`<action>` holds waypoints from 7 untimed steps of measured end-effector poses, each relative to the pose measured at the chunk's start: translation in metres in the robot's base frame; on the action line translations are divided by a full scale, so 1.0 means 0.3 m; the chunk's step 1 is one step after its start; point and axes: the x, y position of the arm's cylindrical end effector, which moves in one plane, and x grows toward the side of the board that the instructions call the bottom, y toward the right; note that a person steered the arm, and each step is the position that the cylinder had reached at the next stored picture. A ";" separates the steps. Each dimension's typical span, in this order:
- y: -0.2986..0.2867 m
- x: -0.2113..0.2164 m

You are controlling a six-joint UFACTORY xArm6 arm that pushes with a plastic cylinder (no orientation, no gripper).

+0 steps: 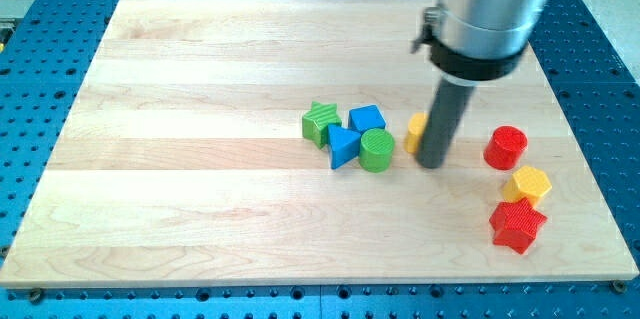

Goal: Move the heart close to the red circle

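Camera view: no claw, just my tip (432,164), holding nothing. Yellow heart (415,132) touches tip's left side, mostly hidden. Red circle (505,147) sits right, near. Heart looks light, rigid, slippery; push its left flank.

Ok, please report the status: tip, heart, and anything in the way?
My tip touching right side of yellow heart block, heart partly hidden. Red circle block further right, apart. Rod stands between them; path otherwise open.
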 end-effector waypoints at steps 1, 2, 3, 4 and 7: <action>-0.172 -0.007; -0.189 -0.126; -0.013 -0.220; -0.075 -0.250; -0.044 -0.097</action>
